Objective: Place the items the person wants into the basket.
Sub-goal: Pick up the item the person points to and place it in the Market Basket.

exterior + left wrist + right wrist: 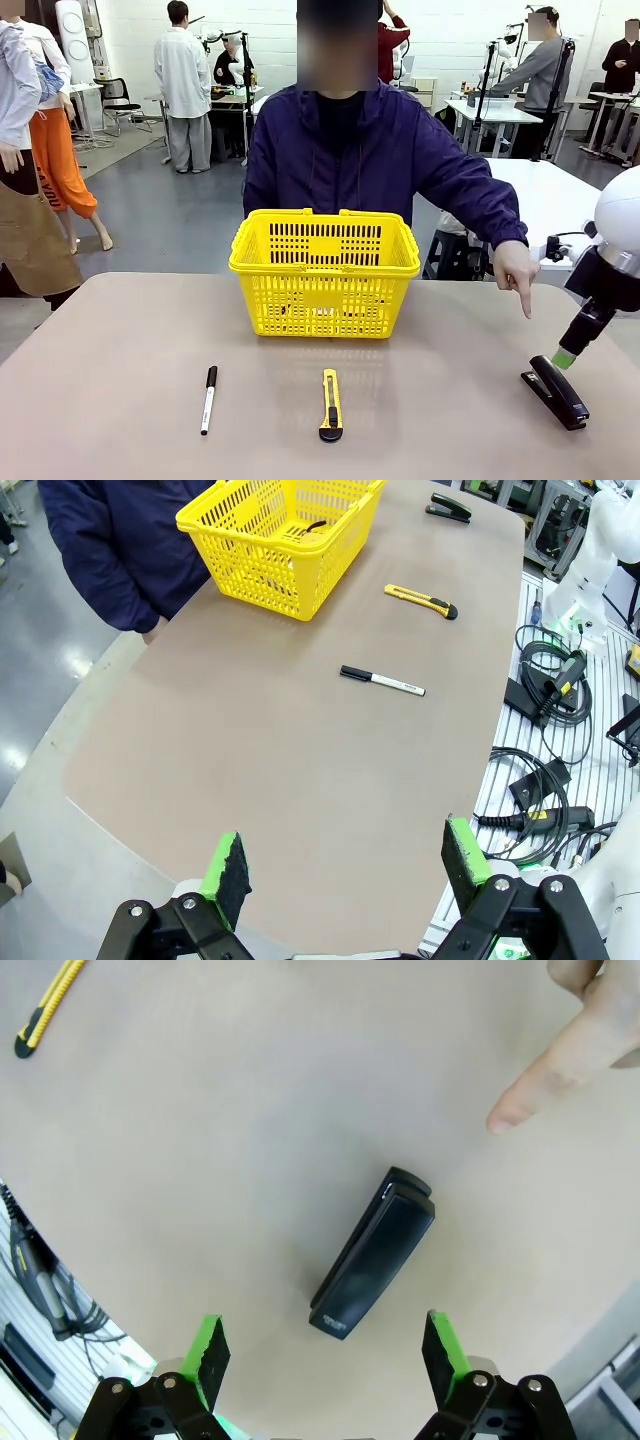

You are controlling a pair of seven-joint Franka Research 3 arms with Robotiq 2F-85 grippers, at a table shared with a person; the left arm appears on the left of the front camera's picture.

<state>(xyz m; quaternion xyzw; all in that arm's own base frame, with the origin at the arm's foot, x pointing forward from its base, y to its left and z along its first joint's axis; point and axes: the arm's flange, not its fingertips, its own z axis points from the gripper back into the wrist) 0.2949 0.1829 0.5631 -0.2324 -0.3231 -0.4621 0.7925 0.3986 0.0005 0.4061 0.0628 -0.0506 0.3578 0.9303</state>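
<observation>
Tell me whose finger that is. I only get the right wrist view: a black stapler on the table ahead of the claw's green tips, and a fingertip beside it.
Observer: It belongs to a person in a dark jacket at the far side of the table. Their hand points down at the stapler.
Operator: Where would the stapler go?
Observer: Probably into the yellow basket, which stands mid-table right in front of that person.
Operator: Is anything else lying about?
Observer: A white marker with a black cap lies to the robot's left of the yellow knife.

right hand (563, 360) just above stapler (556, 392) | person (380, 150) pointing down | basket (325, 268) mid-table
</observation>
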